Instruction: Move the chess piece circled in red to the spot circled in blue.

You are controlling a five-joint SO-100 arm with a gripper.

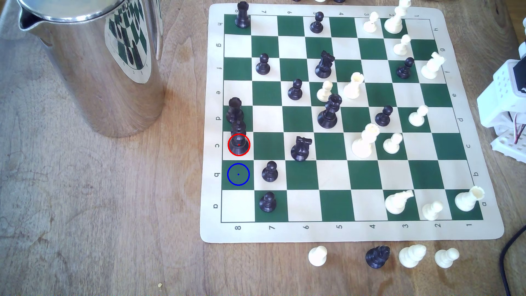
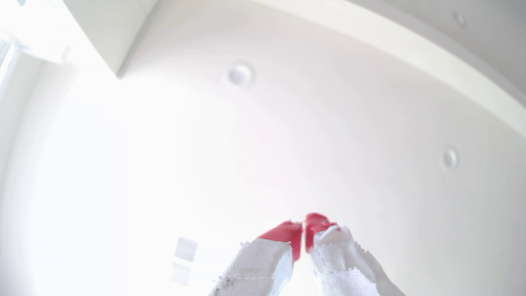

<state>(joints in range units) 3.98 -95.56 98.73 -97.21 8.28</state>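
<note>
The chess piece circled in red (image 1: 238,139), tall and black with a wide round base, stands on a cream square at the board's edge on the exterior view's left. The spot circled in blue (image 1: 238,174) is the bare dark green square just in front of it, toward the camera. A black rook (image 1: 235,109) stands close behind the circled piece. In the wrist view my gripper (image 2: 304,226) points up at a white ceiling. Its red fingertips (image 2: 287,232), wrapped in white cloth, are pressed together with nothing between them.
A shiny steel jug (image 1: 94,62) stands on the wooden table left of the board. A black pawn (image 1: 269,171) sits on the square right of the blue circle. The white arm base (image 1: 506,94) is at the right edge. Several captured pieces (image 1: 377,257) lie in front of the board.
</note>
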